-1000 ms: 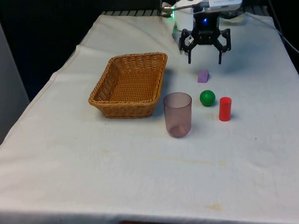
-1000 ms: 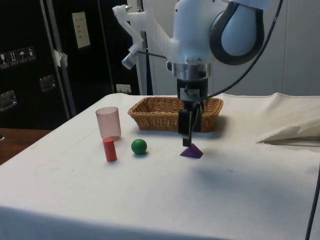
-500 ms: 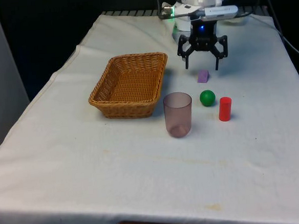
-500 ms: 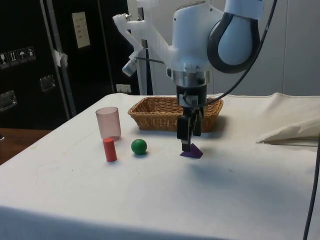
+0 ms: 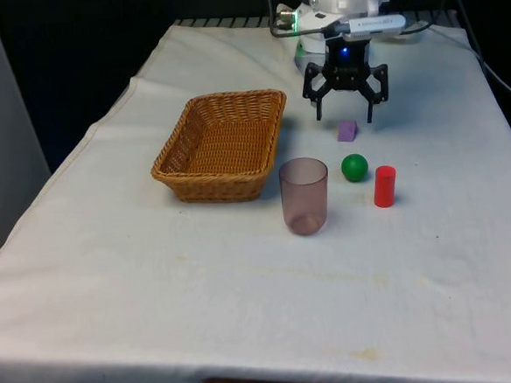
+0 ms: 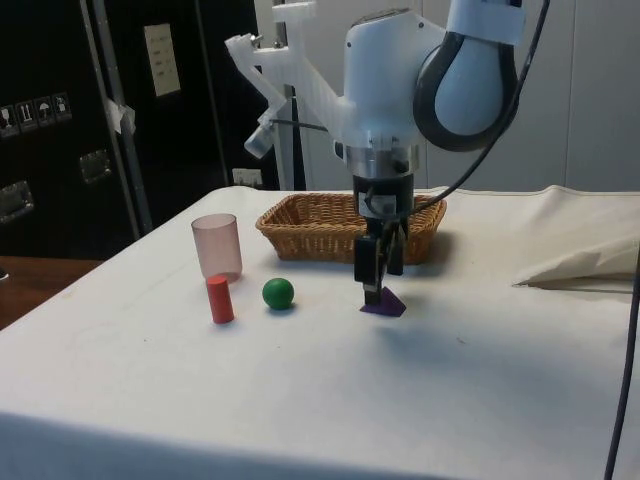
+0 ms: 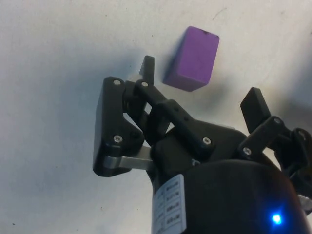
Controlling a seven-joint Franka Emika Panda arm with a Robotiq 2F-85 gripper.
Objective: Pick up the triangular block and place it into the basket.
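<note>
The triangular block (image 5: 347,131) is a small purple wedge lying on the white cloth, to the front view's right of the wicker basket (image 5: 205,191). My gripper (image 5: 345,116) hangs open just above and behind it, fingers spread wide. From the side, the gripper (image 6: 372,291) has its tips almost down at the block (image 6: 385,305), with the basket (image 6: 300,238) behind. Through the wrist camera the block (image 7: 191,58) lies just beyond the gripper (image 7: 200,85), nearer one fingertip (image 7: 147,66). Nothing is held.
A translucent pink cup (image 5: 305,195) stands in front of the basket. A green ball (image 5: 354,167) and an upright red cylinder (image 5: 384,186) sit close by, nearer the camera than the block. From the side, the cup (image 6: 217,246), cylinder (image 6: 219,298) and ball (image 6: 278,292) form a cluster.
The open gripper has come down towards the cloth and closer to the purple block. The block and the other objects have not moved.
</note>
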